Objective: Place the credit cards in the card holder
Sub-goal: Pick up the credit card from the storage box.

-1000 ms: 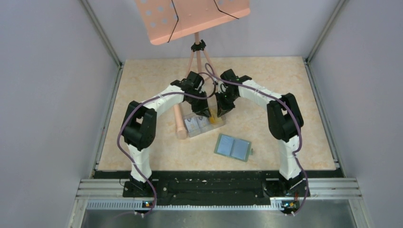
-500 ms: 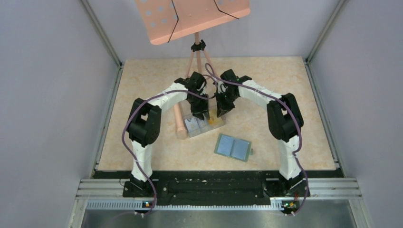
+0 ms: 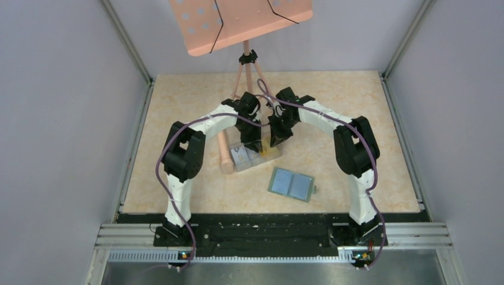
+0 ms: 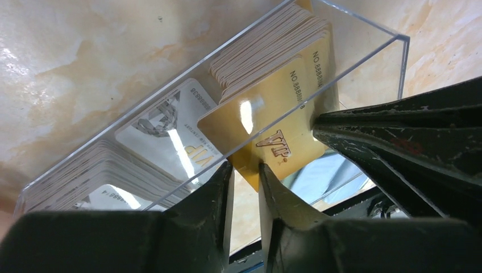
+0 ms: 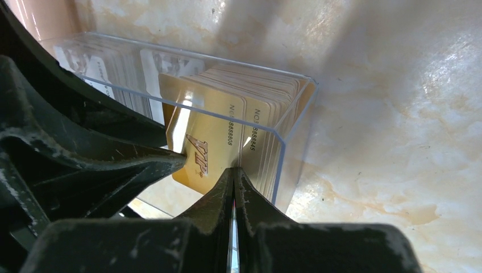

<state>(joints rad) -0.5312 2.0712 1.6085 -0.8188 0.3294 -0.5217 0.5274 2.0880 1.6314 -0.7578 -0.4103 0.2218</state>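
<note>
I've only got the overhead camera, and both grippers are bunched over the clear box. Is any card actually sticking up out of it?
Observer: Yes. The left wrist camera shows one gold card marked VIP, tilted and raised above the other gold cards in the clear box.
Operator: Does the left gripper have it?
Observer: The left gripper has its jaws a little apart, with the card's lower corner in the gap.
Operator: And the right one?
Observer: The right gripper is shut, with its tips against that card's edge. I cannot tell whether it pinches the card.
</note>
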